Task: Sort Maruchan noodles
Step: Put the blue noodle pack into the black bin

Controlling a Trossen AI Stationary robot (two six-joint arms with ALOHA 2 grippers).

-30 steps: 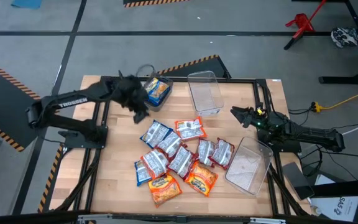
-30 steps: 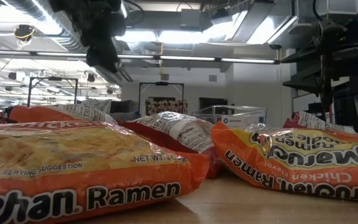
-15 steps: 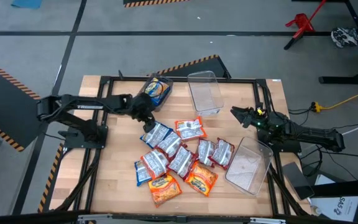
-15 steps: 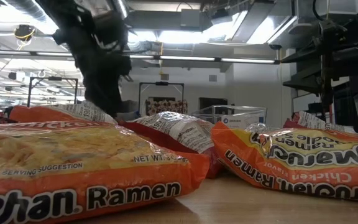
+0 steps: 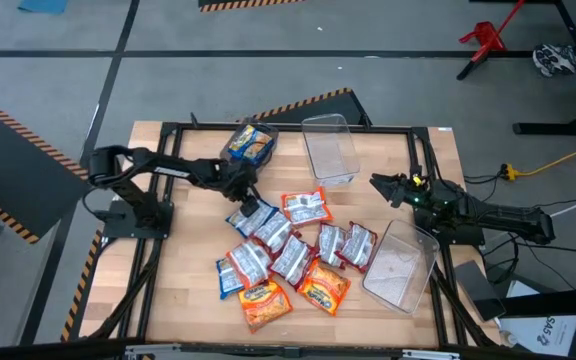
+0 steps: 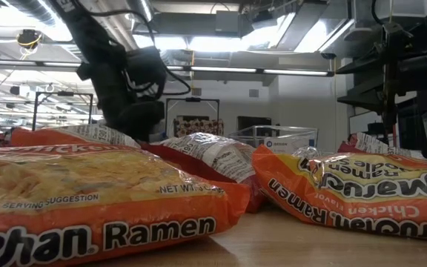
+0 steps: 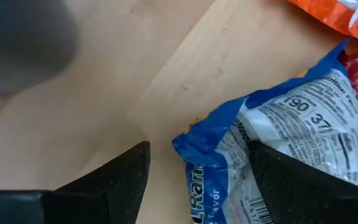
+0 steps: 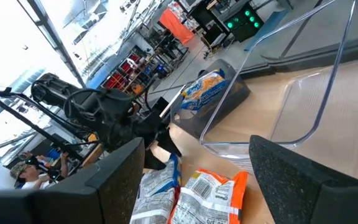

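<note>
Your noodle packets (image 5: 288, 250): about a dozen flat shiny packs, heaped and overlapping mid-counter. Two orange packs (image 5: 265, 302) lie at the near edge of the heap; blue-and-white and red-and-white ones fill the middle. You have one blue-and-yellow pack (image 5: 250, 146) apart, at the far edge.

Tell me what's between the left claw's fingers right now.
The left claw is open, and the corner of a blue noodle packet lies between its fingers on the wooden table, as the left wrist view shows.
</note>
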